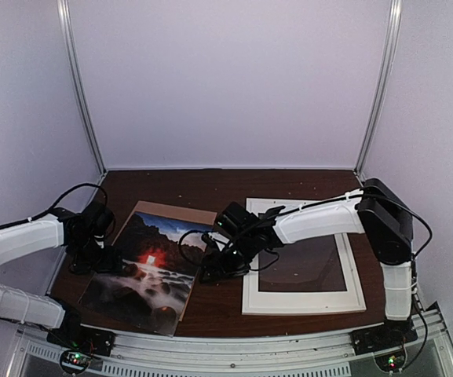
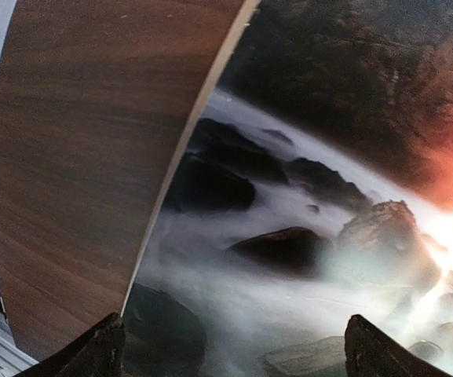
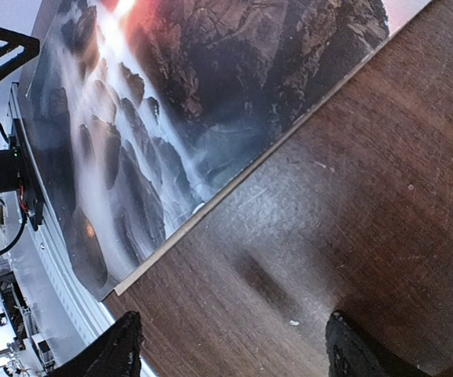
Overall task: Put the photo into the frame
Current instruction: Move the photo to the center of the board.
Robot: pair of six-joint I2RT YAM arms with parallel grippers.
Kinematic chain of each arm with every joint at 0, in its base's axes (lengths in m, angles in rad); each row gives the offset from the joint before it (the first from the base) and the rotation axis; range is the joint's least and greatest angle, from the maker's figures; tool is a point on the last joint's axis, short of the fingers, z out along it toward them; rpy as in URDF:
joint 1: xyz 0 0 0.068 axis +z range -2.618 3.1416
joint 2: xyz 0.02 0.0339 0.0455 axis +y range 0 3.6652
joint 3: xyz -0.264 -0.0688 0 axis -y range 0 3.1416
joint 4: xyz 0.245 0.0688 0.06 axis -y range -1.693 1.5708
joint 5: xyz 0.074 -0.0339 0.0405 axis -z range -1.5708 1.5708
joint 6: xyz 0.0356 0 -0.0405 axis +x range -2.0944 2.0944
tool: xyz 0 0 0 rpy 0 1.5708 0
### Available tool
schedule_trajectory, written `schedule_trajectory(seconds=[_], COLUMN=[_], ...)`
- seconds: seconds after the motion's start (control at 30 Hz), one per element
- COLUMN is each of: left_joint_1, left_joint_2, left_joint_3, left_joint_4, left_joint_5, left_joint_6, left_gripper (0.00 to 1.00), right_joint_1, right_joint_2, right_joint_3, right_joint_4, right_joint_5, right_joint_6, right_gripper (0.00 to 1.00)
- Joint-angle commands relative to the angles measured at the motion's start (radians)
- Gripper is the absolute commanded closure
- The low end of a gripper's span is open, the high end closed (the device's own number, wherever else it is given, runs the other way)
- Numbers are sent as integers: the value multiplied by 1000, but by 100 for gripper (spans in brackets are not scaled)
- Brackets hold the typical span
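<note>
While the photo lies flat on the table left of centre, the top view shows the frame well apart to its right, also flat. The right claw sits low between the two, and the left claw is at the photo's left edge. The photo's long axis runs from near left to far right, a little skewed against the table edge, with the sky end far and the water end toward the arms. A strip of brown board shows along its far side. From the left wrist, the left claw stands wide and holds nothing, its fingertips hanging over the misty water of the photo just inside its edge. From the right wrist, the right claw is likewise spread and empty, over bare table just beside the long edge of the photo. I judge the print to be light, thin, glossy and slippery, likely to bend and mark easily. Lying flat, it gives little to pinch, so an edge or corner, raised by sliding a finger beneath, looks the best place to take hold.
</note>
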Motion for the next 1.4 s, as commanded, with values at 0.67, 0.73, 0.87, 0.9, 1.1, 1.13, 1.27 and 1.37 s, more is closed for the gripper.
schedule_trajectory(seconds=[0.67, 0.73, 0.87, 0.9, 1.1, 1.13, 1.27, 1.37], left_joint_1=[48, 48, 48, 48, 51, 56, 81, 116], left_joint_2=[57, 37, 31, 31, -69, -76, -85, -75], left_joint_3=[-169, -181, -192, -192, -168, -158, -119, -104], left_joint_4=[104, 113, 131, 133, 119, 120, 114, 121], left_joint_5=[153, 180, 185, 185, 77, 72, 48, 59], left_joint_6=[-104, -105, -101, -101, -101, -97, -68, -39], left_gripper=[5, 7, 8, 8, 5, 4, 2, 2], right_joint_1=[-25, -28, -29, -29, -30, -30, -29, -31], right_joint_2=[23, 27, 32, 32, 37, 40, 42, 43], right_joint_3=[-1, 7, 25, 28, 31, 33, 35, 38], right_joint_4=[7, 2, -12, -16, -21, -22, -24, -31], right_joint_5=[-32, -30, -21, -18, -9, -9, -9, -5], right_joint_6=[-41, -39, -42, -41, -38, -39, -40, -44], right_gripper=[19, 19, 19, 19, 19, 19, 19, 19])
